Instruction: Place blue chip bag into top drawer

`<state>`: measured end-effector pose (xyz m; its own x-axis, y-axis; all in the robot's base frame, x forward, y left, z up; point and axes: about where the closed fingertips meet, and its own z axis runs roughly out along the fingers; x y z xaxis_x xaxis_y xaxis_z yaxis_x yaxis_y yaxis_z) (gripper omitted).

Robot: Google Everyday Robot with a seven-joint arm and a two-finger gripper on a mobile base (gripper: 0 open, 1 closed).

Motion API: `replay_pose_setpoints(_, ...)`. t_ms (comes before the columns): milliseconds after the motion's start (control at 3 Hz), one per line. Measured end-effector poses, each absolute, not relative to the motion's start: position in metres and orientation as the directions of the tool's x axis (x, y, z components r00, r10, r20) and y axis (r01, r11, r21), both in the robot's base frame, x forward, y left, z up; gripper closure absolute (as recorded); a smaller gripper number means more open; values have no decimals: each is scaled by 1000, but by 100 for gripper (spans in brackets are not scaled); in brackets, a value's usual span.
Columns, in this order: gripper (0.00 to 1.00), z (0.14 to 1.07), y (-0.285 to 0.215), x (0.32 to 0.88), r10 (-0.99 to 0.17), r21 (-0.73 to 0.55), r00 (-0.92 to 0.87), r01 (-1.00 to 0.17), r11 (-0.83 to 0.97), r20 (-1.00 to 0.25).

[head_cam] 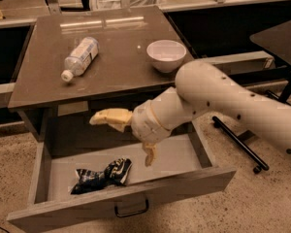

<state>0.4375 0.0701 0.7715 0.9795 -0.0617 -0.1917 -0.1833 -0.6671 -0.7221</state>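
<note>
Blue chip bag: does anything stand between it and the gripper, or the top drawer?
Nothing visible. The blue chip bag lies inside the open top drawer; the open gripper hangs above it, apart.

Floor: speckled beige, lower frame.
Tabletop: glossy brown, upper centre, reflecting light strips.
Second table: dark, right edge, black legs.
Pincer: centre, below tabletop's front edge, fingers spread.

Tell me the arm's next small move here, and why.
Probably lift the gripper up and back, clear of the wide grey-brown wooden top drawer. The crumpled dark-blue foil chip bag already lies on the drawer's floor near its front-left, and the open gripper hangs above it, apart from the bag, holding nothing.
</note>
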Motion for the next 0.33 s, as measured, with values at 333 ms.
replay_pose_setpoints(333,0,778,68,436,-46,-719,980,-175,-672,-195)
